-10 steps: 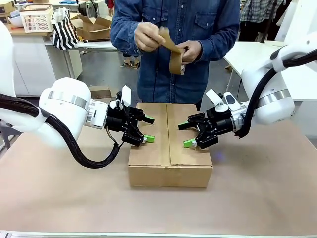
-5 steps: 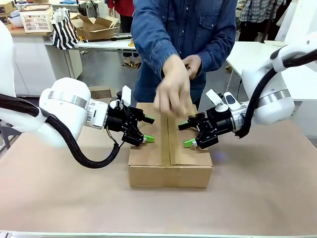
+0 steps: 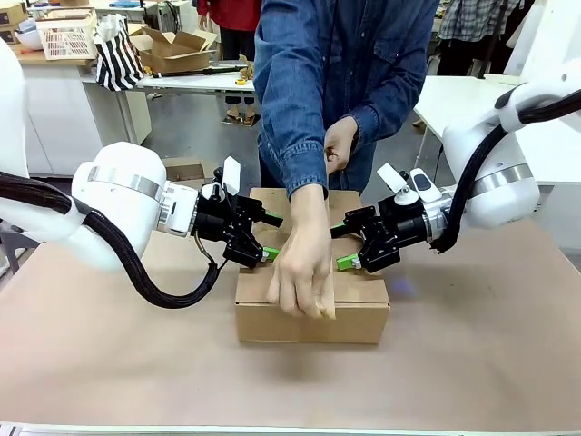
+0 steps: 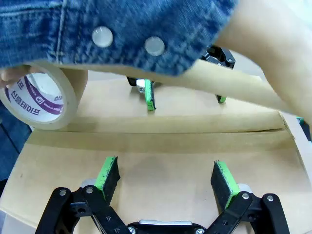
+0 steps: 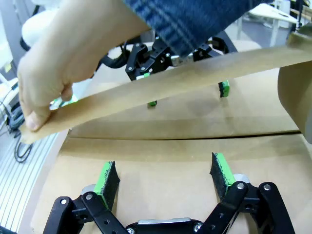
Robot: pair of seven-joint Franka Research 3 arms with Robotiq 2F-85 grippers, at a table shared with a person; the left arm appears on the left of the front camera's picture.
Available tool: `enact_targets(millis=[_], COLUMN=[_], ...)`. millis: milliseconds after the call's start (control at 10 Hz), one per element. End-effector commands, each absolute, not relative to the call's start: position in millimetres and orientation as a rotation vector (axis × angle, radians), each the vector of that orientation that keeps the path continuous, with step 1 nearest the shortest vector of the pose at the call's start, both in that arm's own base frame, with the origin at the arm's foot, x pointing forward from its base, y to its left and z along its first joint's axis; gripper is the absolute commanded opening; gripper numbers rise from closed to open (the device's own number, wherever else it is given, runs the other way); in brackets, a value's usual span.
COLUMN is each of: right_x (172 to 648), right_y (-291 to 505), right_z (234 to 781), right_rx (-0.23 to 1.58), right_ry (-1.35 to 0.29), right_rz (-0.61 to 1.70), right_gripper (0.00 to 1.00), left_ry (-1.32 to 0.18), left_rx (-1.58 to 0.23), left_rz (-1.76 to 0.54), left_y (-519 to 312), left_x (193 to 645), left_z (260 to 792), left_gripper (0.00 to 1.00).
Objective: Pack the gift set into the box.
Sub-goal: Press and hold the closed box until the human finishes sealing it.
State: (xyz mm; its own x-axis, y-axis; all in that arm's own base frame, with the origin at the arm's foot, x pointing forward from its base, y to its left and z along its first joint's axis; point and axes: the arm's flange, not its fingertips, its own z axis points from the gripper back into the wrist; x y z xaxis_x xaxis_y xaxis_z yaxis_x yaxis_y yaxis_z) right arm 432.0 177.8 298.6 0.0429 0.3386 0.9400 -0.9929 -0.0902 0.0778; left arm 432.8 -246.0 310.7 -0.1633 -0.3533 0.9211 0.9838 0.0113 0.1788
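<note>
Left gripper [image 3: 269,237] and right gripper [image 3: 342,246]: jaws spread wide, gripping nothing, each pressed on a closed top flap of the box [image 3: 363,313]. Between the two grippers, a person's hand [image 3: 301,271] draws a strip of brown tape [image 5: 161,92] above the centre seam. The tape roll [image 4: 41,97] sits beyond the left jaws, at the box's far edge.

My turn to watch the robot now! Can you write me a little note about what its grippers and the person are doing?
Left gripper: open, empty, pressing on the box top's left flap.
Right gripper: open, empty, pressing on the right flap.
Person: one hand pulls brown tape along the seam toward the robot's side; the other hand holds the tape roll at the far side.
Done: flaps closed; gift set not visible.
Left: stick the tape down along the seam, cut it, then lift the grippers.
</note>
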Motion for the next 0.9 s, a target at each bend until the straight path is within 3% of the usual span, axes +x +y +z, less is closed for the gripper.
enact_targets(millis=[0, 800], right_x=[432.1, 432.1], right_y=[177.5, 177.5], right_z=[298.5, 298.5], right_rx=[1.047, 1.047], right_ry=[-0.858, -0.858], right_rz=[1.383, 1.383], right_gripper=[1.00, 1.00], left_ry=[-1.086, -1.086], left_rx=[-0.814, -0.814], left_rz=[-1.461, -1.461], left_y=[-243.7, -243.7], left_x=[432.9, 432.9], left_z=[307.8, 307.8], left_gripper=[1.00, 1.00])
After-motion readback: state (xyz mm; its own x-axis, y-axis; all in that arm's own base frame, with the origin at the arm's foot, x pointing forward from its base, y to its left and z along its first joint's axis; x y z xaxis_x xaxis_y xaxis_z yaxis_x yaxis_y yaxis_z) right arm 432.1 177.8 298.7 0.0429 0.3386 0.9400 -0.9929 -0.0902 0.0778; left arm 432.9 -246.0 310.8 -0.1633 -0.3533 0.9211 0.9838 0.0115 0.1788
